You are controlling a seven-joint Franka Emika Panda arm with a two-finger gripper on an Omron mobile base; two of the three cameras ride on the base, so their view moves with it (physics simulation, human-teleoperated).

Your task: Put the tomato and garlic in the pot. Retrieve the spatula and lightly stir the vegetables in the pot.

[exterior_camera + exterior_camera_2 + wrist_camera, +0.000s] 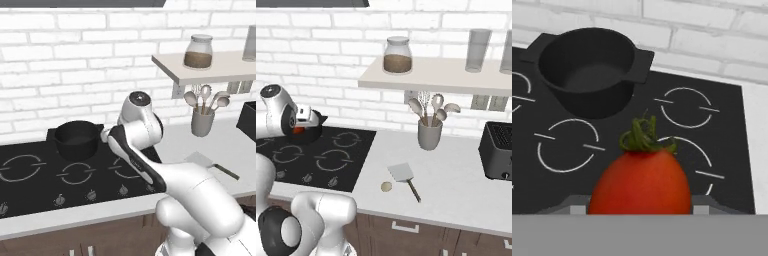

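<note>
A red tomato (641,182) with a green stem sits between the fingers of my gripper (640,207), which is shut on it above the black cooktop (722,125). The small black pot (587,67) stands empty on a back burner, up and to the left of the tomato in the hand view. From the left base view the pot (76,139) lies just left of my arm. A sliver of the tomato (299,131) shows under the hand in the right base view. The garlic (386,186) and the spatula (402,173) lie on the white counter right of the stove.
A grey crock of spoons and a whisk (429,134) stands behind the spatula. A black toaster (499,150) sits at the far right. A shelf (441,77) with a jar (397,55) and glasses hangs above the counter. Knobs line the cooktop's front edge (60,200).
</note>
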